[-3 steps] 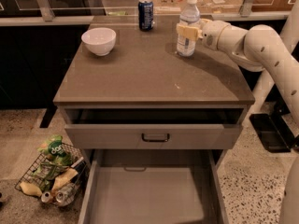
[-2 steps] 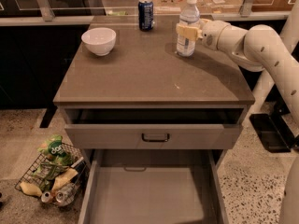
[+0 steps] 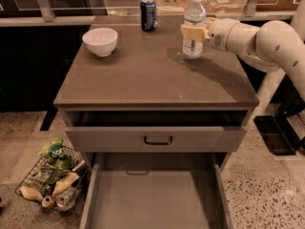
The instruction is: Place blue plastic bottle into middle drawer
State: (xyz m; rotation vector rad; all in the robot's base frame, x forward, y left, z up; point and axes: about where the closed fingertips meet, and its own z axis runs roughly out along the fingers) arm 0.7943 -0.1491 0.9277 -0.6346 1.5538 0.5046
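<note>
The blue plastic bottle [image 3: 194, 25], clear with a white cap and pale label, stands upright at the back right of the brown cabinet top [image 3: 143, 75]. My gripper [image 3: 194, 32] reaches in from the right on a white arm. Its cream fingers [image 3: 191, 32] clasp the bottle at label height. The middle drawer [image 3: 152, 199] is pulled far out at the bottom of the view, a broad grey tray with nothing in it, well below and in front of the bottle.
A white bowl [image 3: 100, 40] sits back left on the top, a dark blue can [image 3: 148, 14] at the back middle. A drawer with a grey front and black handle [image 3: 157, 140] is slightly open. A wire basket of rubbish [image 3: 52, 178] stands on the floor at left.
</note>
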